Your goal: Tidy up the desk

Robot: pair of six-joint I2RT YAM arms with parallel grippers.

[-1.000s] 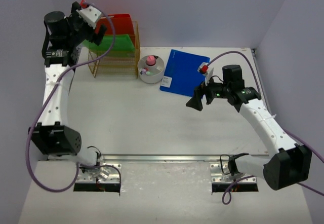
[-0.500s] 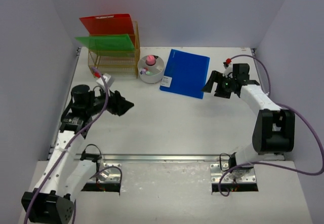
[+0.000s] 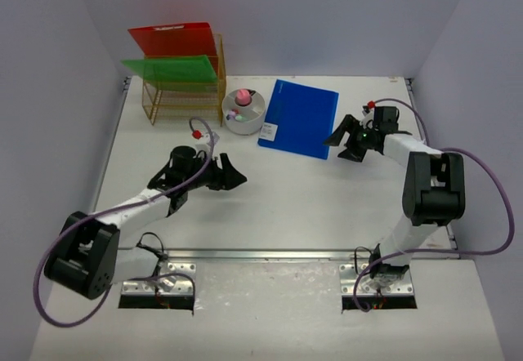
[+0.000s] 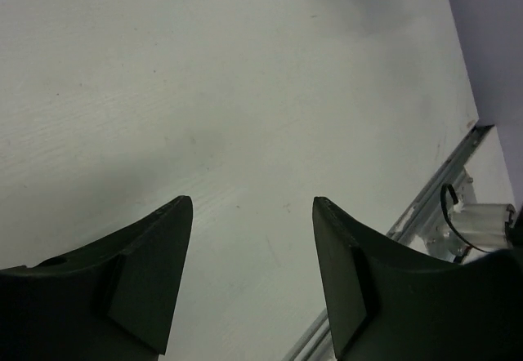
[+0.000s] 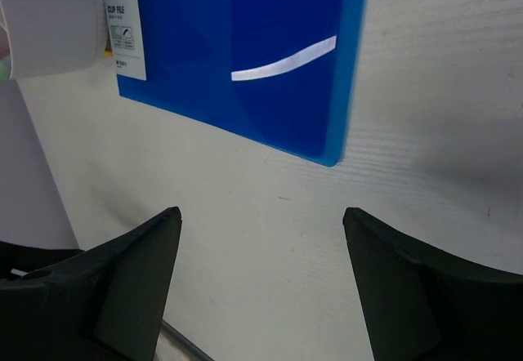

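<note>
My right jaws stand wide apart with nothing between them, low over the worktop [image 3: 286, 202], just off the 3 o'clock edge of the blue clip file [image 5: 237, 51]. That file looks to me like the next thing to tidy. It lies flat, so I should come in shallow at its nearest corner, ease one finger under the edge and close only once the cover sits between both fingers. Pushing would shove it toward the white tub [image 3: 243, 109] at its 9 o'clock side.

My right arm [image 3: 429, 185] is folded back on itself, wrist turned toward 9 o'clock. My left arm [image 3: 131, 207] reaches low toward 3 o'clock, its jaws parted and empty over bare worktop. The worktop lies under both arms, its rail [image 3: 270, 255] at 6 o'clock and the gold wire rack [image 3: 181, 93] at 11.
</note>
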